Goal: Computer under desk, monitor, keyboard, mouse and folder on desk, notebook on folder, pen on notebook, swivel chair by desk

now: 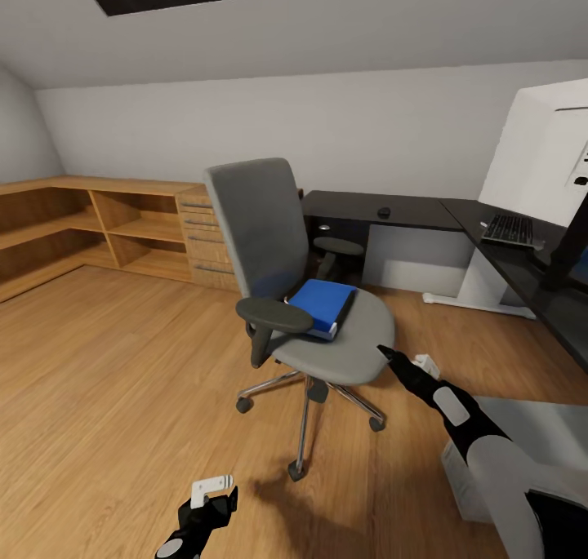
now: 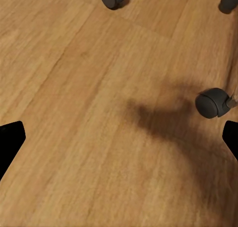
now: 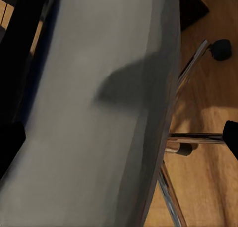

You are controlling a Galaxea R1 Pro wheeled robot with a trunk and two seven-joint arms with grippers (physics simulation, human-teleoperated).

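Note:
The grey swivel chair [image 1: 282, 241] stands mid-floor, away from the black desk [image 1: 408, 210]. The blue folder [image 1: 322, 303] lies flat on its seat. On the desk are the mouse [image 1: 384, 212], the keyboard [image 1: 508, 229] and the monitor [image 1: 543, 155], which shows a bit of its blue screen. My right gripper [image 1: 387, 353] hovers just off the seat's front right edge; in the right wrist view it [image 3: 119, 140] is open over the grey seat [image 3: 94, 117]. Low beside a chair castor [image 2: 212, 103], my left gripper [image 1: 214, 494] [image 2: 119, 137] is open over bare floor. The notebook and pen are out of view.
Light wooden low cabinets [image 1: 122, 224] line the back-left walls. A pale box [image 1: 523, 428] sits on the floor at the lower right, partly behind my right arm. The chair's metal star base [image 1: 309, 396] spreads under the seat. Wooden floor [image 1: 106, 379] stretches out to the left.

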